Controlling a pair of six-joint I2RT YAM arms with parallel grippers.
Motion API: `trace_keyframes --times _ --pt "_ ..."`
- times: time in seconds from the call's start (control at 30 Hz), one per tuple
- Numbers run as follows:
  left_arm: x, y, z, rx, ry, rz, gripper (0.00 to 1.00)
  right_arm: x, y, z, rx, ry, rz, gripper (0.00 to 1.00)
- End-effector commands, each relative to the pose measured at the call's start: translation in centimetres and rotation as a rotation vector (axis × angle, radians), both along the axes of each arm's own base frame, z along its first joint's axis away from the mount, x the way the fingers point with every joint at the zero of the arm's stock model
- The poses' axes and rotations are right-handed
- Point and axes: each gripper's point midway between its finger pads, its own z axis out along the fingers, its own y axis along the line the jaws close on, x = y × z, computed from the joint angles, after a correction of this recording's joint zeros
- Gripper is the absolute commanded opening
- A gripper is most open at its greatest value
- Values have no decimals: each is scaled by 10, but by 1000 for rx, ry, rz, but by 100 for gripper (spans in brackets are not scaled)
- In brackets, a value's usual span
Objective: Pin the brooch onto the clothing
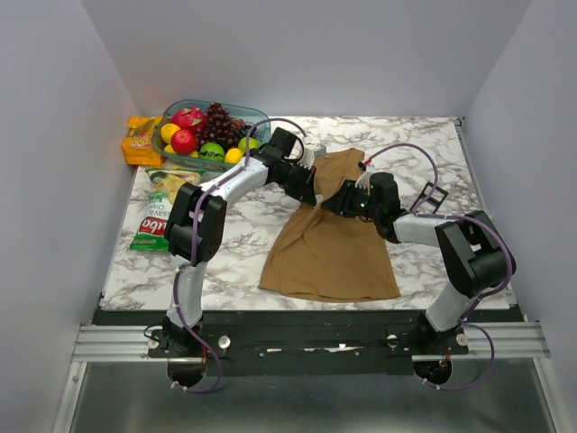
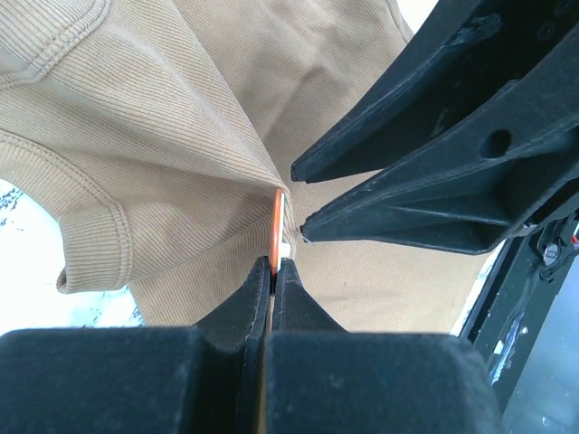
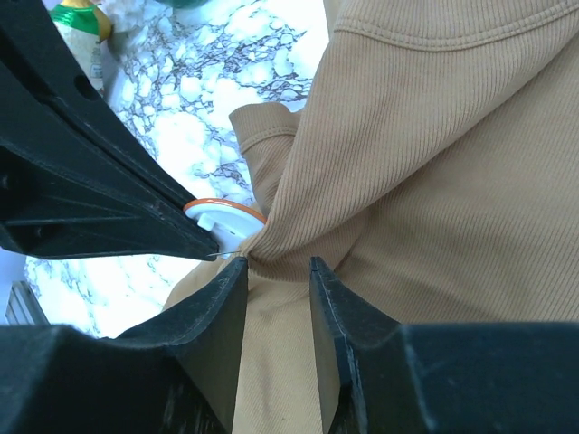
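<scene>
Evidently the brooch [image 3: 226,215] is a light, stiff little disc, pale-faced with an orange rim. The left gripper [image 2: 276,264] has its fingers pressed together on that rim, holding the disc on edge against the clothing [image 2: 181,136]. Seen from the right wrist, it sits at about ten o'clock of the right gripper [image 3: 277,268], touching a pucker of cloth. The right fingers stand apart, one on either side of that pucker, and do not appear clamped on it. The clothing is a thin ribbed knit, soft and limp. It would likely gather and slide over the marble table [image 1: 248,239] rather than resist a push, so a pin may shove it along unless the cloth is held taut. A sound hold would be a pinch on the raised fold just beside the brooch. The brooch is best kept by its rim, leaving its back free. A thin glint under the disc may be the pin, but it is too small to be sure. Overhead, both grippers meet on the garment's upper part, toward its twelve o'clock
</scene>
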Motion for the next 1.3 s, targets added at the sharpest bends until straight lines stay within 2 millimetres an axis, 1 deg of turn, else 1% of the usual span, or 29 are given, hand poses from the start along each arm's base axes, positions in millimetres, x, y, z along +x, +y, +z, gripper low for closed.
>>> trace_keyframes --times 0.0,0.17,0.43,0.97,1.27 --pt "-2 -4 6 -34 21 -27 0 2 1 15 29 -57 18 41" --pt "-2 -4 6 -34 26 -26 0 2 3 17 35 -62 32 41" --pt "-4 -6 7 -48 37 -34 0 4 7 15 49 -56 49 40" --pt "-10 -9 9 -70 44 -66 0 7 11 11 52 -49 60 31" --pt "-17 -13 8 -76 55 -94 0 10 12 15 64 -53 59 29"
